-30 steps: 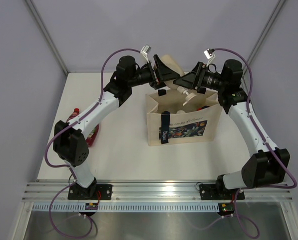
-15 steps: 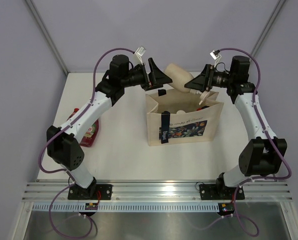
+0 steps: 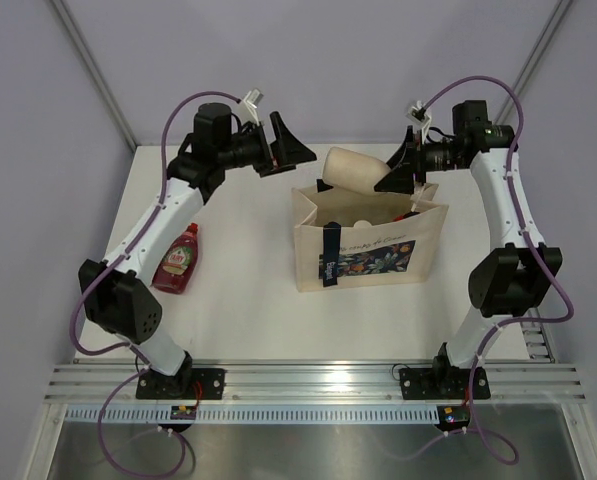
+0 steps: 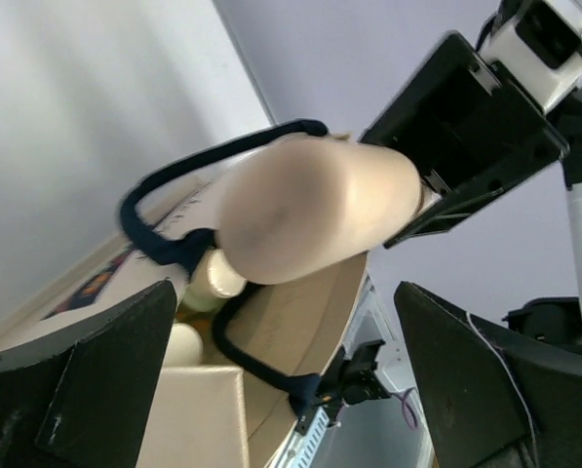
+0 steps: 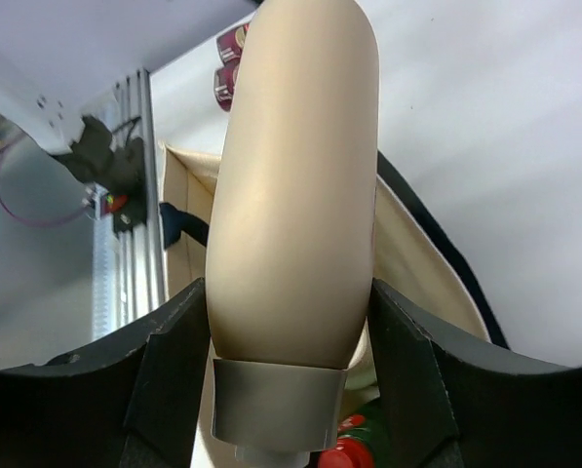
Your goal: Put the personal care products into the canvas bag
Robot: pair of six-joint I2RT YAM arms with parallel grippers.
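Left gripper (image 3: 290,148) has backed off to the left, away from the beige pump bottle (image 3: 352,169); its fingers (image 4: 96,390) are spread wide with nothing between them. Right gripper (image 3: 388,178) is clamped on the bottle near its pump end, pads (image 5: 169,375) on both sides, body lying roughly level in the air above the rear rim of the canvas bag (image 3: 418,245). Bag stands upright with other bottles inside, a red cap (image 5: 344,454) showing among them; two red squeeze bottles lie on the table (image 3: 248,300) to the left, well apart from the bag.
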